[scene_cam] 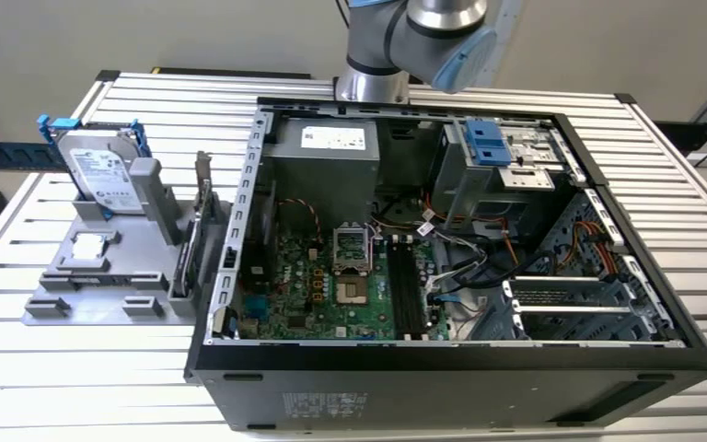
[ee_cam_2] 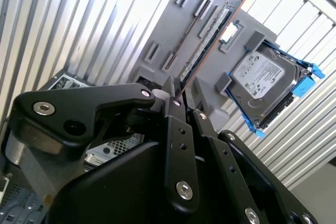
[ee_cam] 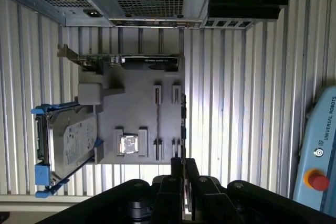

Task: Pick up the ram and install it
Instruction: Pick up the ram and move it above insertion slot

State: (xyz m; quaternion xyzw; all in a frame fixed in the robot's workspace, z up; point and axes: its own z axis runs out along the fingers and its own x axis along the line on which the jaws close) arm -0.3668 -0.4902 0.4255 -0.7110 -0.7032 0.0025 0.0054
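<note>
Hung above the grey holder (ee_cam: 136, 114) with gripper (ee_cam_2: 182, 104) fingers nearly closed, gripping a ram. Saw one more ram (ee_cam_2: 210, 35) standing on edge in the holder, one hard drive (ee_cam_2: 265, 85) beside it, one card (ee_cam: 131, 60) at the holder's edge.

Ram (ee_cam_2: 210, 38) upright in holder (ee_cam_2: 178, 24); hard drive (ee_cam_2: 262, 85) near one side, slatted table (ee_cam_2: 79, 19) beyond other.

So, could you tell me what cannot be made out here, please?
- The held ram: its near end is hidden behind the gripper in the second wrist view.
- The arm: cut off by the exterior view's upper edge.
</note>
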